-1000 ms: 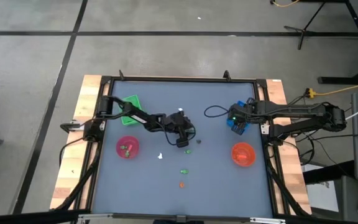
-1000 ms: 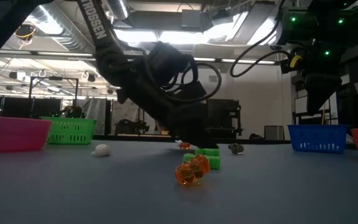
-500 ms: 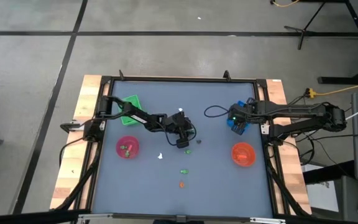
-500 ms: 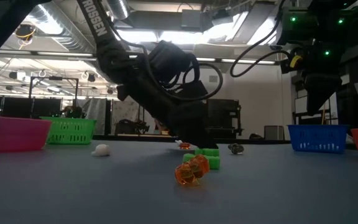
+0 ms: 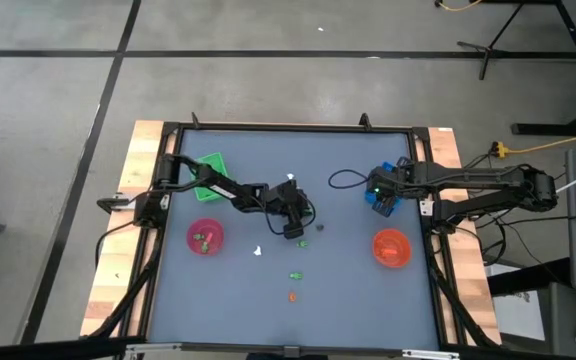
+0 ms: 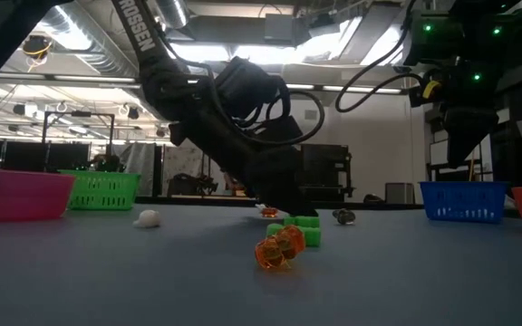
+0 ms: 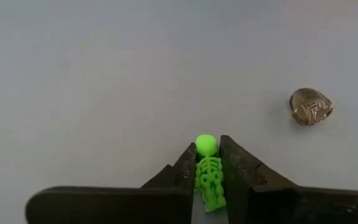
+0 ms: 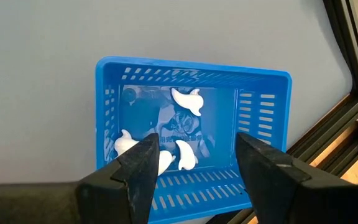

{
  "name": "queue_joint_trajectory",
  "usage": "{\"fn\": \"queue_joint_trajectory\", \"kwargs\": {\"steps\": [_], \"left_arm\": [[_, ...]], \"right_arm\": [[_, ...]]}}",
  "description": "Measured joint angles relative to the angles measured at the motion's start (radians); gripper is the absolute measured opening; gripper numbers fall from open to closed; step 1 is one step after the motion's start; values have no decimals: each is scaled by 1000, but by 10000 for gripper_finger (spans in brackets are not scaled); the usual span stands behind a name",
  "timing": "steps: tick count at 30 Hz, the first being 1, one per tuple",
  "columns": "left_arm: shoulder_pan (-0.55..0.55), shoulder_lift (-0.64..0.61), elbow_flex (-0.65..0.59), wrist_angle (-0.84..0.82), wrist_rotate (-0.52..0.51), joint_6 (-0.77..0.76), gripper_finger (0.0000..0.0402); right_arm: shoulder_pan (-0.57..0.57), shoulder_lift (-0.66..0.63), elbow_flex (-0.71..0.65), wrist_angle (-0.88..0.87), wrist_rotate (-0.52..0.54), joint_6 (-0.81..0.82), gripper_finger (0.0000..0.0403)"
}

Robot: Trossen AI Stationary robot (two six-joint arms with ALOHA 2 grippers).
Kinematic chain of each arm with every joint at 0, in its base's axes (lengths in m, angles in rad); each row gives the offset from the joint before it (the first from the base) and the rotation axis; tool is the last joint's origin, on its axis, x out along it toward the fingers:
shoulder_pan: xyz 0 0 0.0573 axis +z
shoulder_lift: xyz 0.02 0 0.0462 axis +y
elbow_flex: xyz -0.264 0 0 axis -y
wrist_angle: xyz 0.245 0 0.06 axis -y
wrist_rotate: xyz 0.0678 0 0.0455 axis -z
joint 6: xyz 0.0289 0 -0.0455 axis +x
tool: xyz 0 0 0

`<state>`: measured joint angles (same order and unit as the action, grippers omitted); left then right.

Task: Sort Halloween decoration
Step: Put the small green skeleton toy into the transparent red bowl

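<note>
Left claw (image 7: pixel 207 167) is closed on a green skeleton (image 7: pixel 208 174) at mid-surface (image 5: pixel 268 180), its head protruding past the fingertips. A dark figure (image 7: pixel 311 106) lies nearby. Right claw (image 8: pixel 194 165) is held open above the blue tray (image 8: pixel 191 130), where white ghosts (image 8: pixel 190 99) are seen.

Even, soft overhead light on the table (image 5: pixel 228 290); glaring ceiling lamps and dark backlit arms in the low view.

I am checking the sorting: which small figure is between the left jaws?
The green skeleton; the left gripper is closed on it. The dark figure lies apart, untouched.
</note>
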<state>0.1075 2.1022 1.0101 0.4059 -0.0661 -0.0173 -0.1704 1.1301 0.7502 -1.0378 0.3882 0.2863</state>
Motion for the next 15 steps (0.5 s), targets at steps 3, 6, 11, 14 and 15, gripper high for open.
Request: {"fn": "queue_joint_trajectory", "kwargs": {"steps": [3,6,11,14,15], "left_arm": [[-1,-15,-2,-5,-5,3,32],[1,-44,-5,-28,-16,5,33],[3,-110,-6,-59,-72,5,31],[1,-161,-4,-94,-82,5,33],[0,-181,-4,-119,-82,5,33]], "right_arm": [[0,0,0,0,0,0,211],[0,0,0,0,0,0,211],[0,0,0,0,0,0,211],[0,0,0,0,0,0,211],[0,0,0,0,0,0,211]]}}
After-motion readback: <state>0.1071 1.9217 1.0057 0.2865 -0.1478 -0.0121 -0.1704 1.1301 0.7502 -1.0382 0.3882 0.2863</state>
